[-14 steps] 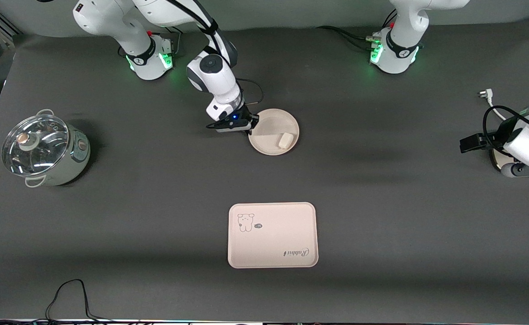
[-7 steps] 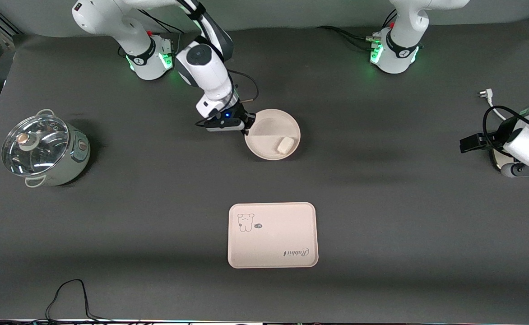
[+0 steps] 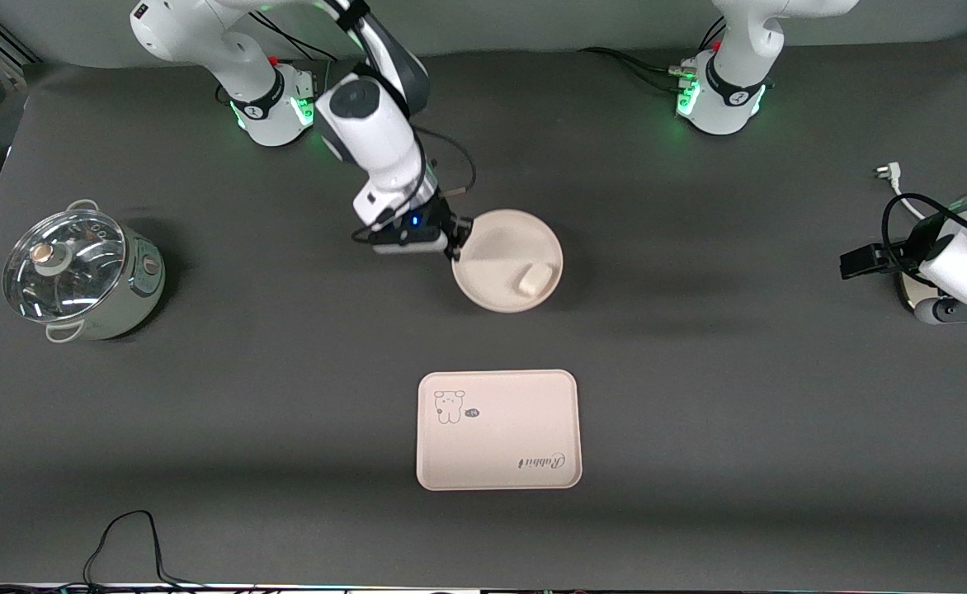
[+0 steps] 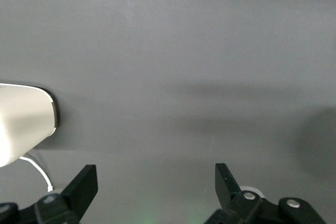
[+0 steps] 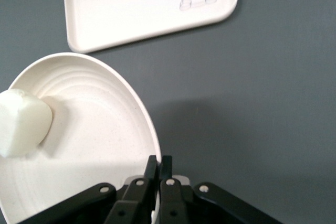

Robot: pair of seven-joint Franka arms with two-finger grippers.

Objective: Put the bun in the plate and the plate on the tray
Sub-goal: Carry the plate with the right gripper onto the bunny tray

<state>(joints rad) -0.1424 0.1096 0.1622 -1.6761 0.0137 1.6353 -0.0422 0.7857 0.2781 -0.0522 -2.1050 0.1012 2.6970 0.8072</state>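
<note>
Front view | right tool (image 3: 455, 245) clamped on plate (image 3: 492, 247) rim, now lifted, shifted toward tray (image 3: 496, 429) | bun (image 3: 532, 280) aboard | left tool (image 4: 152, 187) apart, waiting

The left gripper (image 3: 929, 309) sits at the frame's edge in the front view, at the left arm's end of the counter, and its wrist covers most of it. In the left wrist view only its finger tips (image 4: 86, 182) show; a white shape (image 4: 23, 129) is cut off. In the right wrist view the plate (image 5: 94, 145), bun (image 5: 21, 121) and tray (image 5: 131, 3) all run off the edge.
</note>
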